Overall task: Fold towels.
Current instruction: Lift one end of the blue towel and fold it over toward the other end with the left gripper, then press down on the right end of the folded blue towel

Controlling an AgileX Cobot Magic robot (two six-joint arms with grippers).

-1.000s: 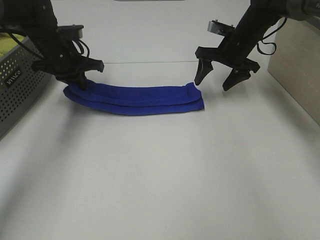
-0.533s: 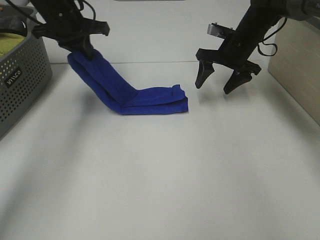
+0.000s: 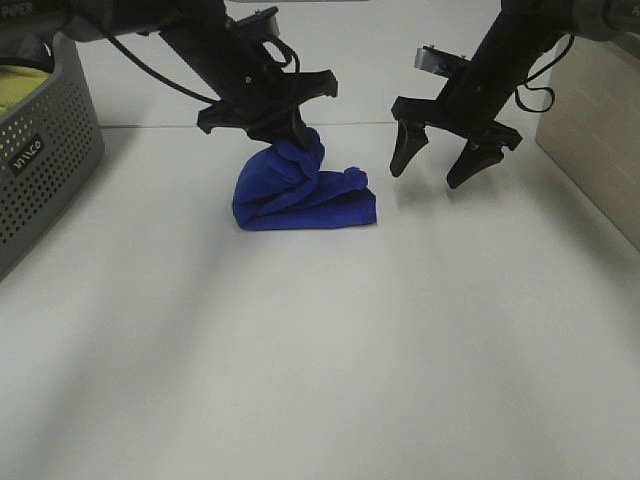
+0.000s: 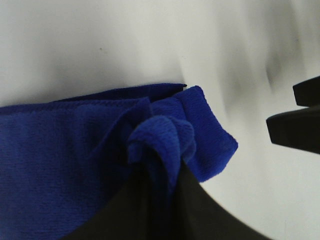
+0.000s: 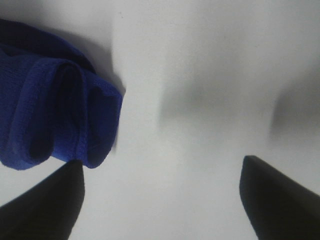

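Note:
The royal-blue towel point(image 3: 300, 192) lies on the white table, folded into a long strip and doubled over itself. My left gripper point(image 3: 292, 138) is shut on the towel's lifted end and holds it above the towel's right half. The left wrist view shows the blue towel point(image 4: 75, 145) bunched between my closed fingers. My right gripper point(image 3: 435, 165) is open and empty, hovering just right of the towel. The right wrist view shows the towel's rolled end point(image 5: 55, 120) beside one of my fingers point(image 5: 45, 200).
A grey perforated basket point(image 3: 40, 150) with a yellow-green cloth point(image 3: 20, 82) stands at the left edge. A tan box point(image 3: 600, 130) stands at the right edge. A white table point(image 3: 320, 350) extends toward the front.
My left gripper has carried the towel's left end up and across to the right, doubling the strip over itself. The right gripper has stayed in place, open.

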